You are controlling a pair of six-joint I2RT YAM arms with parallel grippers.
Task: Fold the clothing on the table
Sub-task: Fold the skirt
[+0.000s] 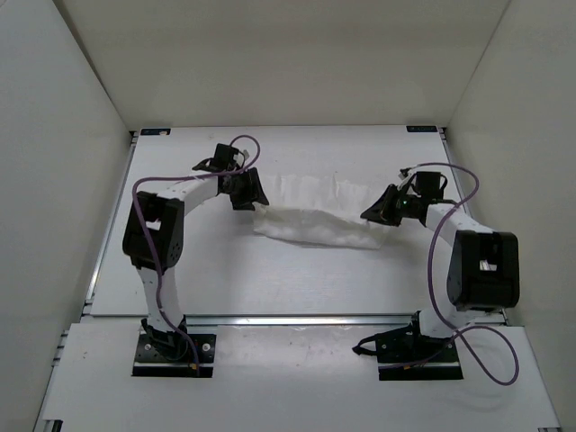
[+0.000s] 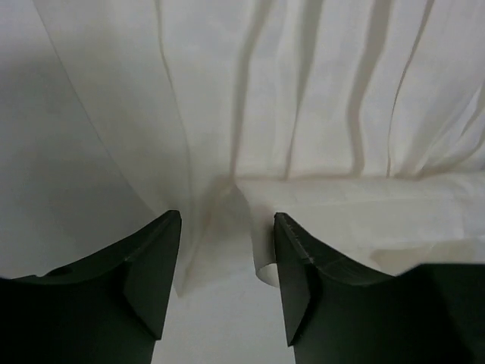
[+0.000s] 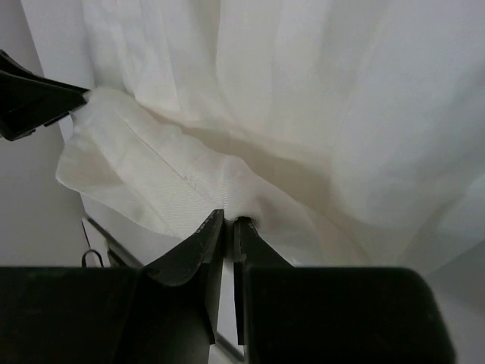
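Observation:
The white clothing [image 1: 315, 219] lies bunched in a creased band across the middle of the table [image 1: 270, 279]. My left gripper [image 1: 248, 194] is at its left end. In the left wrist view this gripper [image 2: 227, 216] stands open, and a curled edge of the clothing [image 2: 318, 114] lies just ahead of and between its fingers, not pinched. My right gripper [image 1: 379, 214] is at the cloth's right end. Seen from the right wrist, that gripper [image 3: 229, 216] is shut on a raised fold of the clothing [image 3: 303, 98].
White side walls [image 1: 54, 180] rise close on the left, right and back of the table. A metal rail [image 1: 297, 318] runs along the front edge, with both arm bases just in front of it. Purple cables loop over both arms.

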